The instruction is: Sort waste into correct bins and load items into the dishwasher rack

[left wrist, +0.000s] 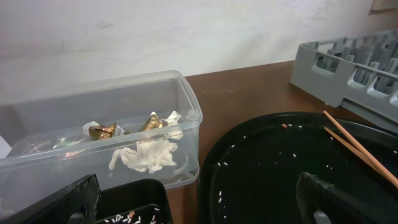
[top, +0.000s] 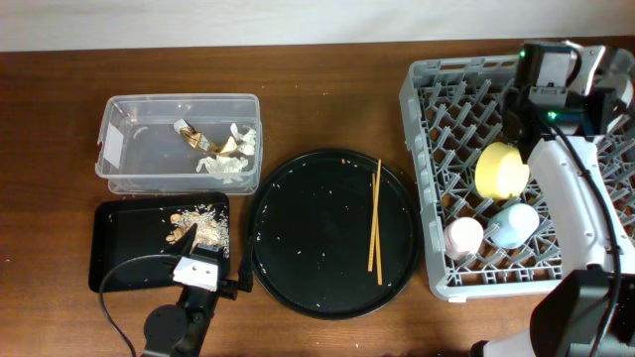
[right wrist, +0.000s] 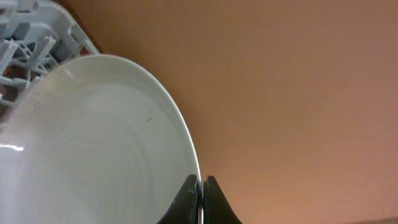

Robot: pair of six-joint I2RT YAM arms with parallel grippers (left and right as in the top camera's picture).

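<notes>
Looking down from overhead, the large square grey plastic dishwasher rack fills the 3 o'clock side of the table. A small yellow bowl, a small pink cup and a small light-blue cup are already seated among its pegs, and the right gripper hangs over its 1 o'clock corner. A pair of thin wooden chopsticks lies on the large round black tray at the centre. The clear rectangular plastic tub at 10 o'clock holds crumpled white tissue and a brown-gold shiny wrapper. The shallow black rectangular tray at 8 o'clock carries brownish crumbly food scraps, with the left gripper at its near edge. From the left wrist, that gripper's fingers stand spread wide and hold nothing, facing the tub and the round tray. From the right wrist, the fingers pinch the rim of a pale grey-green round plate, which stands on edge with rack pegs showing at 10 o'clock. The step in hand looks to be loading the plate, and the waste seems sorted. The next move likely calls for lowering the plate upright into a slot between pegs, clear of the bowl, before parting the fingers. Only the chopsticks would then be left to load.
</notes>
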